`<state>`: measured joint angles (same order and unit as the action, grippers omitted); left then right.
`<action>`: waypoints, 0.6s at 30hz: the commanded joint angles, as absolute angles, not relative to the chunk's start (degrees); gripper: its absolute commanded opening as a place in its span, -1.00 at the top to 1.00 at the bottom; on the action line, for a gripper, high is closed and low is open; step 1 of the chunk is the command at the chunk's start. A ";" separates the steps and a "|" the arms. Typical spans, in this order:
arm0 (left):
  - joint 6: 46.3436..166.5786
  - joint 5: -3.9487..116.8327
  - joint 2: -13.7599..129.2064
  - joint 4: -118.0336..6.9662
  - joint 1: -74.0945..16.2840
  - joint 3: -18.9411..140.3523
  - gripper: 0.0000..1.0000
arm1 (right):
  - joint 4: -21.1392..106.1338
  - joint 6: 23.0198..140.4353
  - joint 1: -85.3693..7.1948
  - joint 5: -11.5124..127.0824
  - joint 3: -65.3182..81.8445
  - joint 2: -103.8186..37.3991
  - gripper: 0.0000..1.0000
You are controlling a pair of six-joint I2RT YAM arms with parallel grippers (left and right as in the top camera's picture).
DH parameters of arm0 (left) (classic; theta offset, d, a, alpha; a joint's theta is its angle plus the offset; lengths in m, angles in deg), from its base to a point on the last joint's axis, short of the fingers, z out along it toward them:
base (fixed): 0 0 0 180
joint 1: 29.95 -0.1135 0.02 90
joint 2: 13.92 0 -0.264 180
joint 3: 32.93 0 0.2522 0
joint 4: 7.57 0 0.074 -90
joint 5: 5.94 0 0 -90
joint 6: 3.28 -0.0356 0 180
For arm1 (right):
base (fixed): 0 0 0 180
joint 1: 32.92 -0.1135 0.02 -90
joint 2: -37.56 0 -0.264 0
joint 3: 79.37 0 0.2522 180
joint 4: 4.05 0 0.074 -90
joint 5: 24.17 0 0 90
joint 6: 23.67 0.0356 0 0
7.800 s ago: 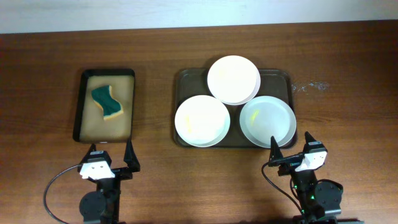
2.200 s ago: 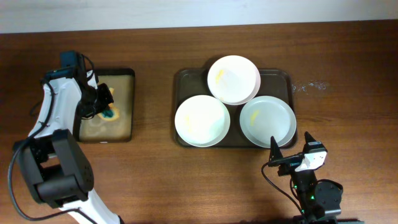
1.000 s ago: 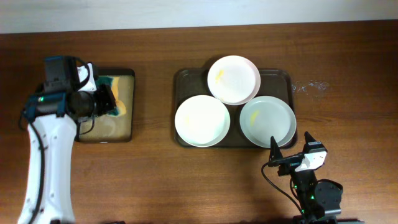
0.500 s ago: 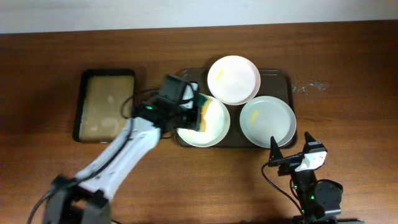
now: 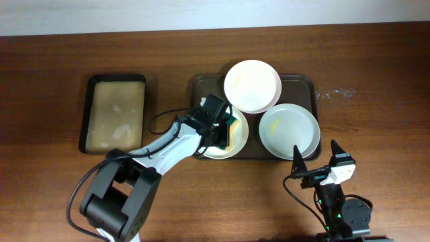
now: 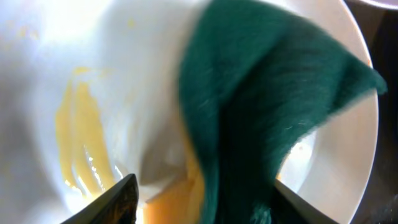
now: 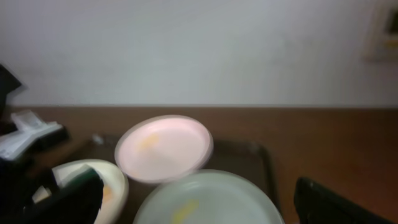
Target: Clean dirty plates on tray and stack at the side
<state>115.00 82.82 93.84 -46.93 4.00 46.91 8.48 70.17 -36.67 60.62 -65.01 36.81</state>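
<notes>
Plates [image 5: 252, 86] all lie on the tray [image 5: 304, 81], and none is stacked at the side yet, so we judge the task barely begun: the first wipe is under way, with two more wipes and all the stacking left. We see the left gripper [image 5: 222, 130] over the front-left plate [image 5: 208, 149], its jaws opening around the sponge [image 6: 267, 112], which looks pressed to the plate just beside a yellow smear [image 6: 78, 137]. Faint yellow marks show on the other two plates as well, so we take them as uncleaned. The right gripper [image 5: 314, 158] rests near the table's [image 5: 376, 60] front edge, well apart from the work, jaws spread and holding nothing. We count three plates, one tray, one sponge, one smaller tray [image 5: 114, 114] with nothing on its tan lining, and two grippers
</notes>
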 commanded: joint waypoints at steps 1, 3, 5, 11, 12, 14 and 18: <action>114.27 83.87 85.86 -48.00 3.98 49.14 -0.36 | 2.73 69.71 -37.04 43.15 -65.30 37.16 -0.96; 114.27 83.89 78.63 -48.46 3.91 49.51 -0.57 | -10.39 70.30 -37.04 33.58 -65.30 37.16 -0.96; 114.01 84.35 72.64 -50.39 3.59 49.51 -0.61 | -23.63 76.81 -37.04 35.04 -64.40 37.16 -0.96; 113.88 89.47 68.44 -63.11 1.44 49.45 -0.91 | 17.35 78.62 -37.02 49.05 -33.82 28.09 -0.96; 113.88 89.49 68.64 -64.55 1.31 49.45 -0.92 | 26.86 78.62 -37.04 50.28 -27.42 23.69 -0.96; 113.84 89.42 68.66 -66.58 1.33 49.45 -0.99 | 45.50 78.89 -37.04 45.29 -12.29 11.54 -0.96; 108.83 86.63 68.68 -66.80 1.31 49.38 -0.99 | 59.21 82.36 -37.04 30.32 3.05 -5.09 -0.96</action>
<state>113.16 88.53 68.47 -67.02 1.62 49.56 57.13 79.24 -36.74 40.70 -1.63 1.16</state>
